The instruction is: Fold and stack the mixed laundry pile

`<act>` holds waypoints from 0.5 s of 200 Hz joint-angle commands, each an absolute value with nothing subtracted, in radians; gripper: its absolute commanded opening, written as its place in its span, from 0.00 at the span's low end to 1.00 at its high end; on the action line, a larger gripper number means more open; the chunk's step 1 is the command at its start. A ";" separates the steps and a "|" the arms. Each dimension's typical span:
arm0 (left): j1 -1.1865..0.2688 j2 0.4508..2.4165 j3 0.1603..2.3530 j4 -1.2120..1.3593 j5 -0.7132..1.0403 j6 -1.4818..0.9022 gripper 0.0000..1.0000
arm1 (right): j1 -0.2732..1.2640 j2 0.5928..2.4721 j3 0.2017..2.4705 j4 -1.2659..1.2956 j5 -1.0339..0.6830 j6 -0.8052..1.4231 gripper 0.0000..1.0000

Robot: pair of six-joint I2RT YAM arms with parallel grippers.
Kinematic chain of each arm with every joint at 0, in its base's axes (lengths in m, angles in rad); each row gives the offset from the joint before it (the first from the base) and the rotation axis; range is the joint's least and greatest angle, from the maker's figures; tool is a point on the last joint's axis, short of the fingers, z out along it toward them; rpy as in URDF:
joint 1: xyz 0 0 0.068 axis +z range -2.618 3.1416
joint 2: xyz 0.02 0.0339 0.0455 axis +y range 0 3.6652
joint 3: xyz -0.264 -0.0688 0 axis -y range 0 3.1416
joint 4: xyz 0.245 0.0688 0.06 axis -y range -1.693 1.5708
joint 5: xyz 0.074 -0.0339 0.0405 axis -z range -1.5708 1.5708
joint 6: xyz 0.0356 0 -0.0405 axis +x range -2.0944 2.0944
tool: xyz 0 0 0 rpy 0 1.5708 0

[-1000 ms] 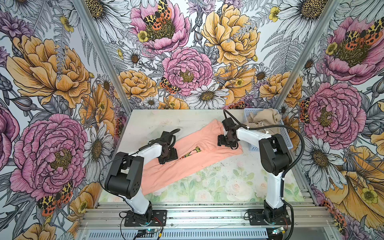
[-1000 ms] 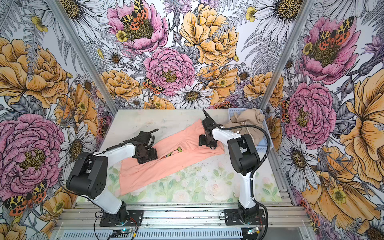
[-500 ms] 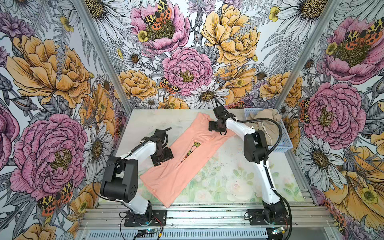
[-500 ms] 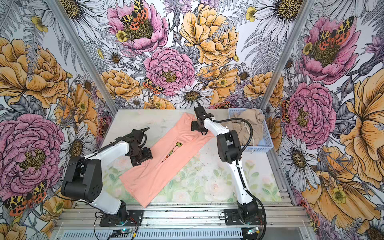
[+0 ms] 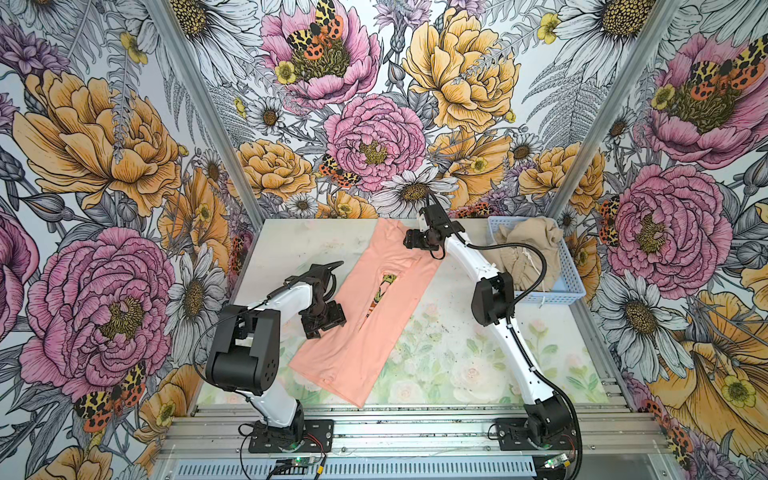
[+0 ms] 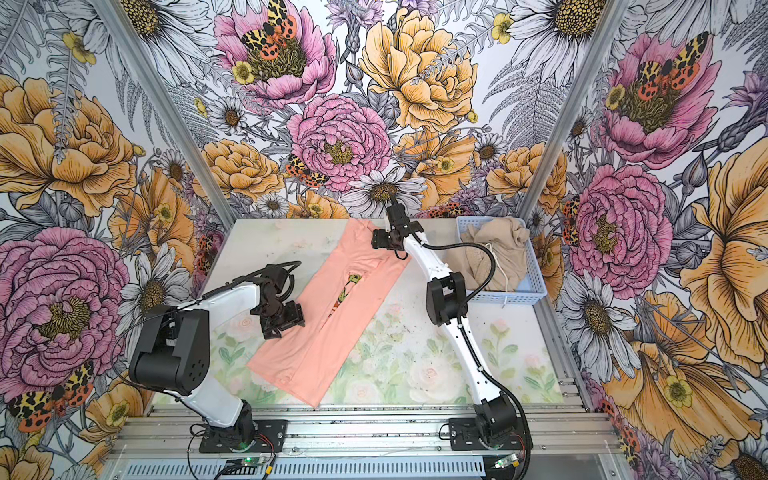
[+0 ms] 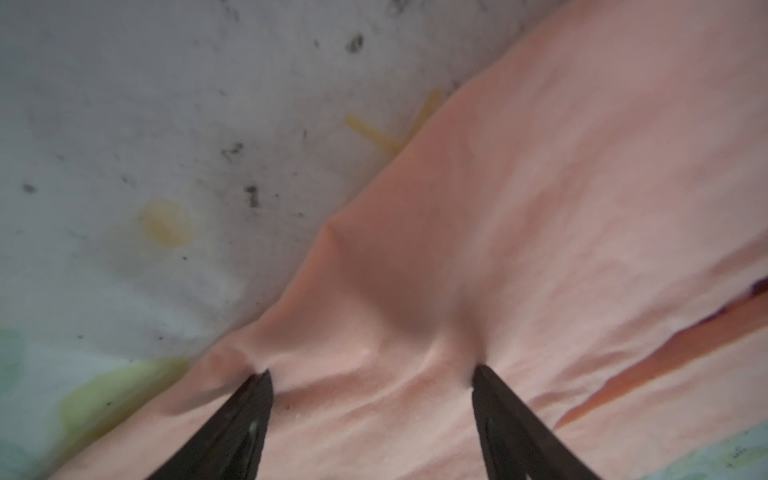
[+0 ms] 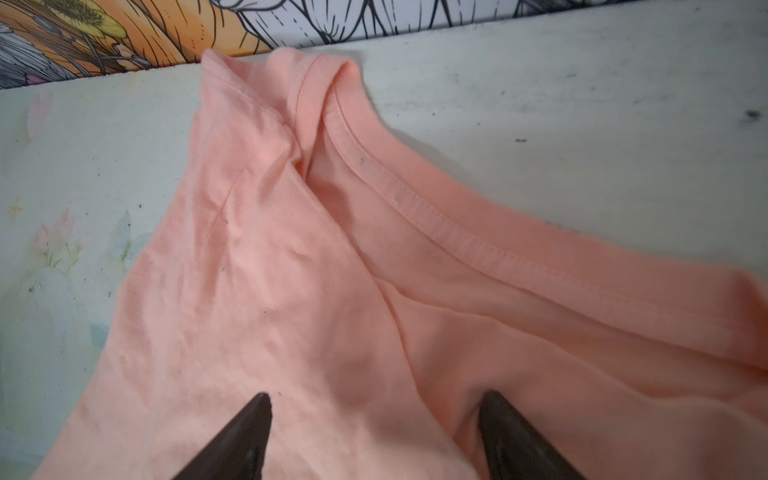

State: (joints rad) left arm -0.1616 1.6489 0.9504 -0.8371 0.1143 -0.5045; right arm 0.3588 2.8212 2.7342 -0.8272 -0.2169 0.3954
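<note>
A peach-pink cotton T-shirt (image 5: 370,320) lies flat on the pale floral-printed table (image 5: 457,345), folded lengthwise into a long strip that runs slantwise from the far middle of the table toward its near left. A sliver of green chest print (image 5: 384,286) shows in the slit along the fold. The left gripper (image 5: 322,320) sits at the strip's left edge about halfway along. In the left wrist view its black fingers (image 7: 257,399) are spread wide, tips pressed into the cloth, which bunches up between them. The right gripper (image 5: 415,241) is over the collar end by the back wall. In the right wrist view (image 8: 374,401) its jaws are spread too, with the tips at the fabric just below the ribbed neckline and nothing pinched. Crumpled beige shorts (image 5: 528,245) with a white drawstring fill the light blue perforated plastic basket (image 5: 571,286) at the table's far right, well apart from the shirt.
</note>
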 commanded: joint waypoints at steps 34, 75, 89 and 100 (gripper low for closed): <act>-0.276 1.706 0.794 -0.760 0.276 -0.532 0.74 | 0.371 2.441 2.422 -0.842 -0.145 0.396 0.85; -0.416 1.721 0.725 -0.694 0.319 -0.610 0.73 | 0.410 2.253 2.103 -0.825 -0.117 0.438 0.85; -0.463 1.721 0.704 -0.670 0.330 -0.642 0.73 | 0.432 2.198 1.958 -0.759 -0.120 0.455 0.85; -0.496 1.722 0.687 -0.648 0.341 -0.669 0.73 | 0.440 2.172 1.853 -0.696 -0.130 0.477 0.85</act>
State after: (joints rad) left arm -0.3939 1.5936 0.8490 -0.7307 0.0631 -0.5587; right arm 0.4026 2.2005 2.0388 -0.7837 -0.1417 0.4271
